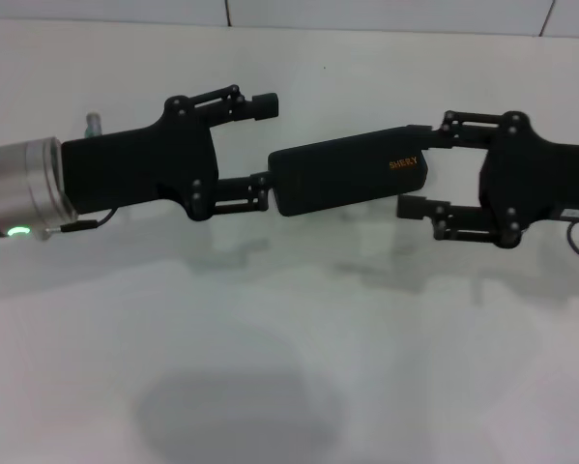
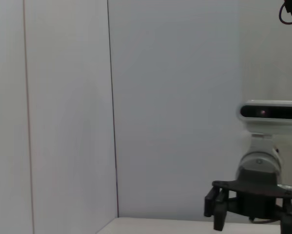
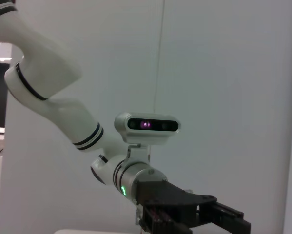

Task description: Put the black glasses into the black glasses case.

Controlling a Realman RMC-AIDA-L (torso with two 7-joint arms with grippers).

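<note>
Both grippers, left gripper (image 1: 266, 150) and right gripper (image 1: 415, 170), fingers spread wide, pinch the closed black glasses case (image 1: 347, 182) aloft between them; uneven pressure could drop it onto the table (image 1: 289, 367).

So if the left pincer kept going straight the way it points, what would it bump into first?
Probably the right pincer, held up opposite; the left pincer points level, well above the matte black rectangular glasses case on the table, and no finger is touching it.

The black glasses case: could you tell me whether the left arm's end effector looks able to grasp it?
Probably yes. The black glasses case sits on the table below the left end effector, whose fingers are spread. Nothing lies between; the right end effector is also above it.
</note>
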